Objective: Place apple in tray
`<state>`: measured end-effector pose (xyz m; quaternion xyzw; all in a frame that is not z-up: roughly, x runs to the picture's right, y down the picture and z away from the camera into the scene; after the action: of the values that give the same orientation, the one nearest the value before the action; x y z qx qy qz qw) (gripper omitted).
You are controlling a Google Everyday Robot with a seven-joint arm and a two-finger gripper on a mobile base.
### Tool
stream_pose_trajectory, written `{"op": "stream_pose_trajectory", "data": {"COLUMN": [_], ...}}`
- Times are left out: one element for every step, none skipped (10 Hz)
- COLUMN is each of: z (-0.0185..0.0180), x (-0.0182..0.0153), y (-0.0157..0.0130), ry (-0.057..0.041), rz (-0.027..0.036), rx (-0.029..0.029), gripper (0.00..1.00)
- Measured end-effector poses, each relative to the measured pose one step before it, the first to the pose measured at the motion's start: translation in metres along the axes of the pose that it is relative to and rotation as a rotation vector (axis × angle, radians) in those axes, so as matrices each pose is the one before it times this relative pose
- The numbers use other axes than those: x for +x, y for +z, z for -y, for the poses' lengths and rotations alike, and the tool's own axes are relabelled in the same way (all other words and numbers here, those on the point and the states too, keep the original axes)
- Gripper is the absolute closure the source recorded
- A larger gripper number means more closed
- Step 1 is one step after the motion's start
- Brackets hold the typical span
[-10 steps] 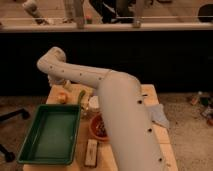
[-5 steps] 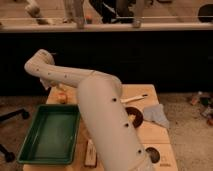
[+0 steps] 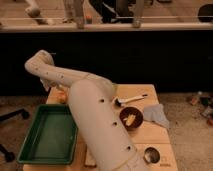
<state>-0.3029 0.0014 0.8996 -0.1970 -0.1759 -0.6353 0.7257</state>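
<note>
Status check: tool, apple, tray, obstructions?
Tool low at table's far left corner, beside apple. Apple on table, not in tray. Arm hides part of the table.

The white arm (image 3: 95, 115) rises from the bottom of the frame, bends at an elbow high on the left, and reaches down to the back left corner of the wooden bench (image 3: 150, 131). The gripper (image 3: 51, 87) sits there, just beside the orange-yellow apple (image 3: 62, 96). The green tray (image 3: 48, 135) lies on the left. To the right are a dark bowl (image 3: 131, 118), a white-handled utensil (image 3: 131, 99) and a grey cloth (image 3: 157, 114)
</note>
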Motion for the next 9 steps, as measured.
{"op": "stream_pose_trajectory", "data": {"z": [-0.00217,-0.00233,-0.00227,-0.00247,-0.00400,-0.00362,-0.00112,-0.00090,-0.00515], "x": [0.00049,0.00143,0.00127,0.00123,0.00087,-0.00074,-0.00134,-0.00066,-0.00069], "y": [0.00562,0.00564,0.00729,0.00528,0.00614,0.00926,0.00588,0.00422,0.00900], "ry": [0.00304,0.00546,0.00719,0.00755,0.00708,0.00369,0.00072,-0.00027,-0.00093], "rz": [0.01508,0.01308,0.01678,0.01260,0.01420,0.01551,0.01369,0.00887,0.01453], "rx": [-0.00137,-0.00043,0.00282,0.00385,-0.00107,-0.00487,-0.00013,-0.00104,-0.01492], "gripper": [0.20,0.20,0.20,0.20,0.20,0.20,0.20,0.20,0.20]}}
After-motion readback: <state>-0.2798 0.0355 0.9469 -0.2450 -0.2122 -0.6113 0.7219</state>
